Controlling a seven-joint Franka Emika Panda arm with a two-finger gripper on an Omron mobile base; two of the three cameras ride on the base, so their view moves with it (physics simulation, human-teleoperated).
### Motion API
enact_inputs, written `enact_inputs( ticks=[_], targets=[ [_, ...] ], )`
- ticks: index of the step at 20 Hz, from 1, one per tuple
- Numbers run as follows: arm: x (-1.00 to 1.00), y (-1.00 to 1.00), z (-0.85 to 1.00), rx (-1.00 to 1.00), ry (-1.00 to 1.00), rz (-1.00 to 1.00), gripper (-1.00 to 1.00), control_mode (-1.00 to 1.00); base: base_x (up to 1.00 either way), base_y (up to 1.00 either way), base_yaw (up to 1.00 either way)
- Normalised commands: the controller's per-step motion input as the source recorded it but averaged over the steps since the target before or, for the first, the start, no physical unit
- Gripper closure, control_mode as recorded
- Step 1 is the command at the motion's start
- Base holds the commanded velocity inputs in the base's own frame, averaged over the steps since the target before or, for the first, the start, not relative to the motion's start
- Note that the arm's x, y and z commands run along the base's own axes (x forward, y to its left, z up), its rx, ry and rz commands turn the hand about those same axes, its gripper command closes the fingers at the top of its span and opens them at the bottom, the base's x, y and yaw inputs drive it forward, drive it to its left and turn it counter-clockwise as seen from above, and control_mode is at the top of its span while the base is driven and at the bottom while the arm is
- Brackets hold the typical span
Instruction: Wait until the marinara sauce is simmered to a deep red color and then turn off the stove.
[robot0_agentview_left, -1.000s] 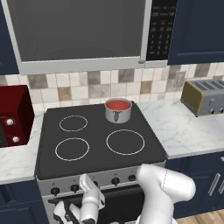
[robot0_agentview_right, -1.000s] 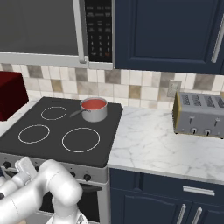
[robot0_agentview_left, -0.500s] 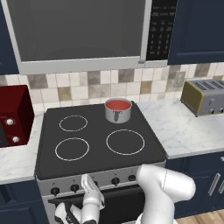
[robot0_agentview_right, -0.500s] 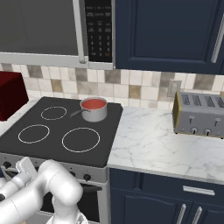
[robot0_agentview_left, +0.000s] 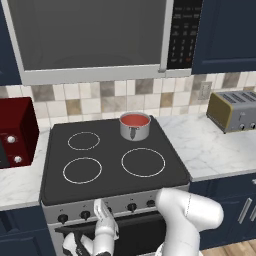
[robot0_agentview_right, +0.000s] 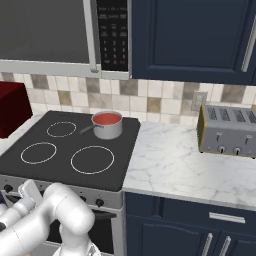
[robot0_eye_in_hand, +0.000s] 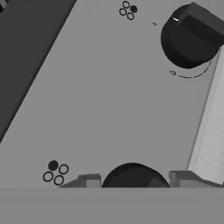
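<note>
Hand view puts you right up against the stove's silver front panel (robot0_eye_in_hand: 109, 96): one black knob (robot0_eye_in_hand: 133, 176) sits between the two finger tips (robot0_eye_in_hand: 89, 180) at the bottom edge, and a second knob (robot0_eye_in_hand: 190, 37) lies further along the panel at the upper right. The gripper (robot0_eye_in_hand: 133, 181) stands open around that near knob, a tip on each side (whether the pads touch it yet you cannot tell from here), and it has hold of nothing.

From the left base view, the gripper (robot0_agentview_left: 102, 212) is pressed close to the knob row, and compared with a second ago it has barely shifted; the arm has settled at the panel rather than travelling. The marinara sauce (robot0_agentview_left: 135, 120) has not moved either: it sits in its steel saucepan (robot0_agentview_left: 135, 131) on the back right ring of the stove (robot0_agentview_left: 115, 165), well apart from the hand. Its colour reads much the same orange-red across all three moments, so judge it as not clearly deepened yet.

That leaves you in the waiting part of the task, with the hand already staged. Watch the sauce in the right base view (robot0_agentview_right: 107, 118) and close on the knob only once the red darkens. Check, too, that this knob governs the back right ring; the small ring markings (robot0_eye_in_hand: 56, 172) beside it should tell you.
</note>
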Motion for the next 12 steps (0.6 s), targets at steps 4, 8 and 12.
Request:
enact_inputs(
  ticks=[4, 8, 12],
  targets=[
    [-0.07, 0.07, 0.32, 0.84, 0.0, -0.15, 1.0, -1.0, 0.0, 0.0, 0.0],
    [-0.03, 0.17, 0.25, 0.85, 0.0, -0.11, 1.0, -1.0, 0.0, 0.0, 0.0],
    [0.0, 0.2, 0.31, 0.92, 0.05, -0.01, 1.0, -1.0, 0.0, 0.0, 0.0]
  ],
)
